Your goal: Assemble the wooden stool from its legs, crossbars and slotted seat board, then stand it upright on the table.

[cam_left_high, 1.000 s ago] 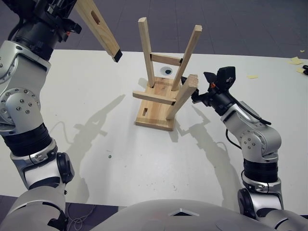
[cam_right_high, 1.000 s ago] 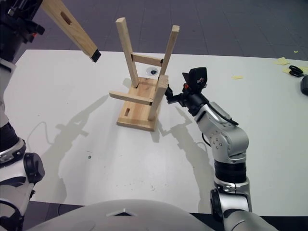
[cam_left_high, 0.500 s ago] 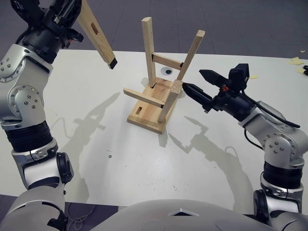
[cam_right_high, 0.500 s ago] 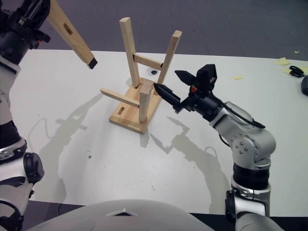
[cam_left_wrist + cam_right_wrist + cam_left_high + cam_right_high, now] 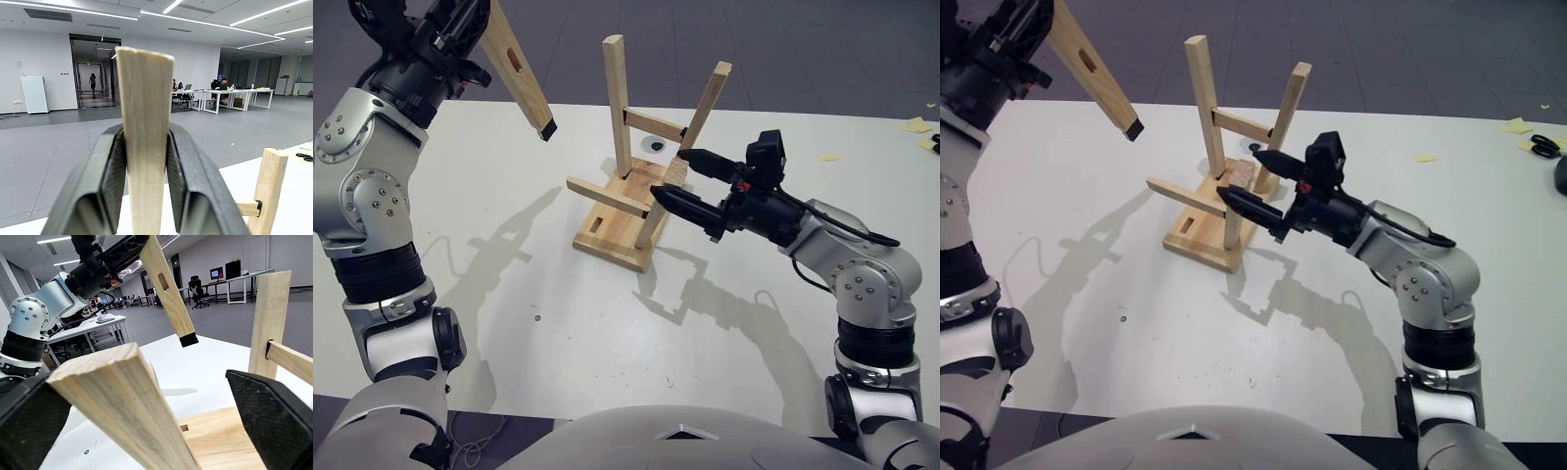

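Stool point(image 5: 628, 186), inverted, at 12 o'clock on the counter point(image 5: 509, 323): seat board point(image 5: 612, 240) flat, three fitted legs point(image 5: 617, 103) pointing upward, one crossbar point(image 5: 605, 196) jutting toward 9 o'clock. Right pincer point(image 5: 671, 174), wide open, straddles the nearest leg point(image 5: 654, 213) from 3 o'clock, gripping nothing. Left pincer point(image 5: 145, 147), at 10 o'clock above the counter, is clamped on the loose leg point(image 5: 517, 67), its long axis slanting down toward 5 o'clock, dark-capped end lowest.

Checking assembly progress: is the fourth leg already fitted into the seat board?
No, the left gripper holds that leg in the air, clear of the upturned seat board.
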Robot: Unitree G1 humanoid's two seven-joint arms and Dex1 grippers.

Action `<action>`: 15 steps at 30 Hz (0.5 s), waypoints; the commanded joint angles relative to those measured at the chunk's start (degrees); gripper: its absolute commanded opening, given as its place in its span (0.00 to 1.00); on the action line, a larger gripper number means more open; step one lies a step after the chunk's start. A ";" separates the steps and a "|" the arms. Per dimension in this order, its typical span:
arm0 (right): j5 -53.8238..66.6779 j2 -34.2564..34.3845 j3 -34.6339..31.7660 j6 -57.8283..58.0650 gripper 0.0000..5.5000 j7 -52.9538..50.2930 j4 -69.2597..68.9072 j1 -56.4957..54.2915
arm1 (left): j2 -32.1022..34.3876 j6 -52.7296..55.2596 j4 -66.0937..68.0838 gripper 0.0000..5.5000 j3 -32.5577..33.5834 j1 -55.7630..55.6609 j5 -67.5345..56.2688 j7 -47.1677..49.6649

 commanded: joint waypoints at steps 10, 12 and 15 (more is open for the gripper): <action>-1.57 -2.35 0.29 0.20 0.58 2.16 -0.29 0.17 | -5.30 4.24 -6.30 0.19 -3.79 3.54 1.50 5.89; -1.74 -2.06 0.08 0.22 0.53 1.66 -0.36 0.76 | -6.49 5.01 -7.07 0.19 -5.02 4.28 2.01 7.11; -2.05 -2.00 -0.22 0.26 0.45 1.04 -0.33 1.56 | -7.47 5.53 -7.61 0.19 -6.69 5.14 2.90 7.41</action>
